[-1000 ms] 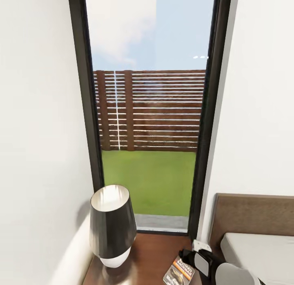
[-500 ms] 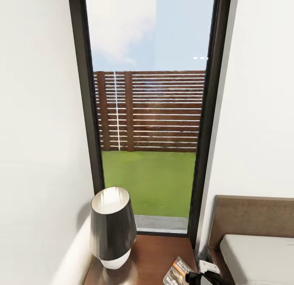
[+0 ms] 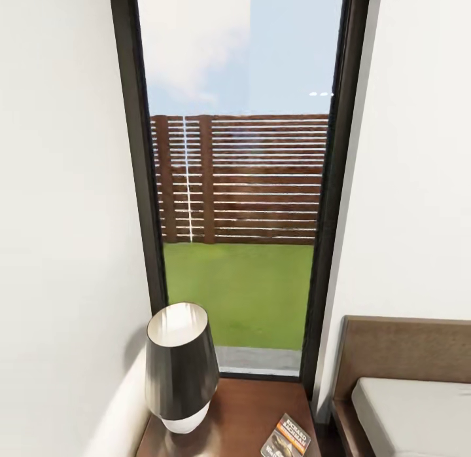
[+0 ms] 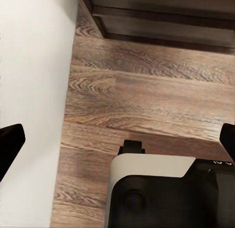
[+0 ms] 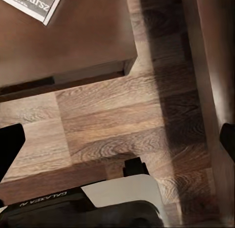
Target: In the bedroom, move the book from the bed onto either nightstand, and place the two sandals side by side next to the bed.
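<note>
while book (image 3: pixel 286 438) lies on nightstand (image 3: pixel 242 404) beside lamp (image 3: pixel 180 365) | bed (image 3: pixel 412 411) near | both hands released

**Lamp by the glass, fence and lawn outside**

A table lamp (image 3: pixel 180 368) with a dark, glossy tapered shade and a white base stands close to the left wall (image 3: pixel 65 215). Outside, a brown slatted wooden fence (image 3: pixel 242 179) runs across the middle, with a green lawn (image 3: pixel 239 290) below it and pale blue sky with white cloud (image 3: pixel 196 44) above. A grey paved strip (image 3: pixel 258 357) borders the grass
</note>
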Robot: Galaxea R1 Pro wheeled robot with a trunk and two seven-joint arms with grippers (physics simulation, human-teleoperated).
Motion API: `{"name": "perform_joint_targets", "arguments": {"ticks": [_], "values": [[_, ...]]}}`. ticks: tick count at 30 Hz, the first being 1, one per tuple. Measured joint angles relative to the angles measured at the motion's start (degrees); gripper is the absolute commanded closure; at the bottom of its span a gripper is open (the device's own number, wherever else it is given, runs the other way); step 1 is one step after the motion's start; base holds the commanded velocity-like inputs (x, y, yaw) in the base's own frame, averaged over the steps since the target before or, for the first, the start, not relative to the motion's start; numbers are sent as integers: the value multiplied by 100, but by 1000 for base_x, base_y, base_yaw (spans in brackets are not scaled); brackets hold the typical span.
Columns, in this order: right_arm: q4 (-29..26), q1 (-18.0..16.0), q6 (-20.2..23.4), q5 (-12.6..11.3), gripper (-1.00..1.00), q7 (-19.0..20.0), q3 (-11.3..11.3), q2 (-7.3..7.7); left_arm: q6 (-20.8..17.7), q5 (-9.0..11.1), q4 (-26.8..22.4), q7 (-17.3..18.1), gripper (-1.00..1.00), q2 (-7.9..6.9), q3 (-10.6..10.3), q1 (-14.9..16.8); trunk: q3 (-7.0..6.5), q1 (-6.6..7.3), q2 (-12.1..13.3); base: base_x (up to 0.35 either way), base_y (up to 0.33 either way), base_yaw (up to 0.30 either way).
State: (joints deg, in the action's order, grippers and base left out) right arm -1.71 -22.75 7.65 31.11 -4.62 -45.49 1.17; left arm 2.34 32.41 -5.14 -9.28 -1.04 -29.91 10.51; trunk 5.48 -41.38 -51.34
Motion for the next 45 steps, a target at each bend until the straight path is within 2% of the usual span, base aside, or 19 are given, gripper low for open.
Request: {"name": "perform_joint_targets", "arguments": {"ticks": [7, 12, 21, 30, 45], "values": [[7, 397, 1, 14, -100, -2, 23, 73, 2, 0, 1, 0, -100, -3, 4, -141, -125, 154, 281, 0, 0, 0], [57, 574, 5, 228, -100, -14, 116, 72, 1, 0, 1, 1, -100, -1, 1, -229, -216, 264, 482, 0, 0, 0], [83, 880, 11, 606, -100, -19, 151, 69, 0, 0, 1, -4, -100, 0, 0, -325, -378, 462, 844, 0, 0, 0], [87, 1076, 6, 704, -100, -19, 155, 72, 2, 0, 0, -1, -100, 0, 0, -409, -531, 659, 1199, 0, 0, 0], [88, 1285, 10, 719, -100, -11, 151, 79, 3, 4, 0, -8, -100, -7, 10, -623, -800, 989, 1801, 0, 0, 0]]}}
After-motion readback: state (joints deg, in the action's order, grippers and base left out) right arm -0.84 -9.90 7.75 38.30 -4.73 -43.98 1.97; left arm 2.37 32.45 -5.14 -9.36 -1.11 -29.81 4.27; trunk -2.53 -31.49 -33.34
